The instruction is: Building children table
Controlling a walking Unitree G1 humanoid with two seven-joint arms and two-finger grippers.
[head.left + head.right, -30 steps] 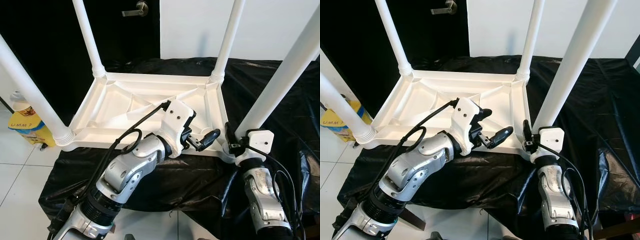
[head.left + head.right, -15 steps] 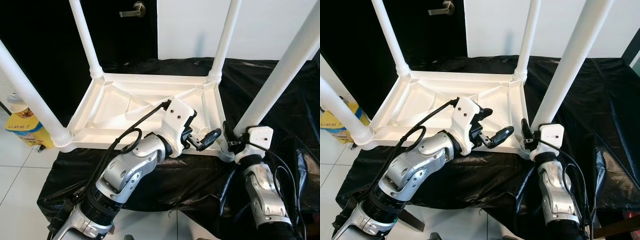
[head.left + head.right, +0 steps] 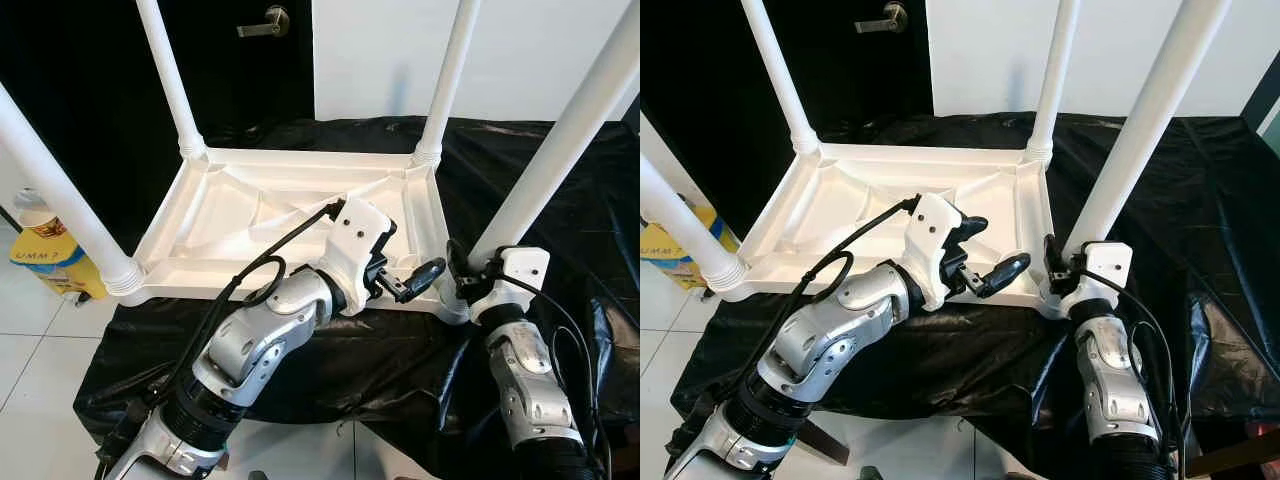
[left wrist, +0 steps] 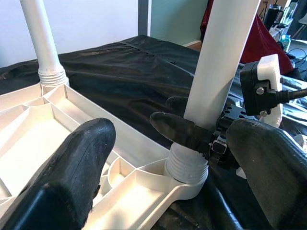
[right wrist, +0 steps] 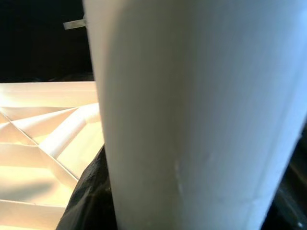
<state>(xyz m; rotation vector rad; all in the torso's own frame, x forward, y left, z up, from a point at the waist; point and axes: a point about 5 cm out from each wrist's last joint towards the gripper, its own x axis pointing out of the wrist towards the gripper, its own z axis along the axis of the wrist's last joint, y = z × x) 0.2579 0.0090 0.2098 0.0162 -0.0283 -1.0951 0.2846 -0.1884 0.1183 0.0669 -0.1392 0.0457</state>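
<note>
A white plastic children's table [image 3: 300, 157] lies upside down on a black sheet, with its four white legs pointing up. My right gripper [image 3: 468, 270] is at the foot of the near right leg [image 3: 560, 140] and shut on it. One black finger [image 4: 180, 130] lies across the leg just above its threaded collar. That leg [image 5: 192, 115] stands very close in the right wrist view. My left gripper [image 3: 988, 248] hovers open over the near right part of the table's ribbed underside, empty, with its fingers pointing toward that leg.
The black sheet [image 3: 380, 350] covers the support under the table and hangs over its front. A yellow box [image 3: 45, 250] stands on the white tiled floor at the left. A dark door with a lever handle [image 3: 262, 18] and a white wall are behind.
My right wrist has turned slightly against the foot of the near right leg. The left arm has stayed where it was. The camera has drifted a little.
</note>
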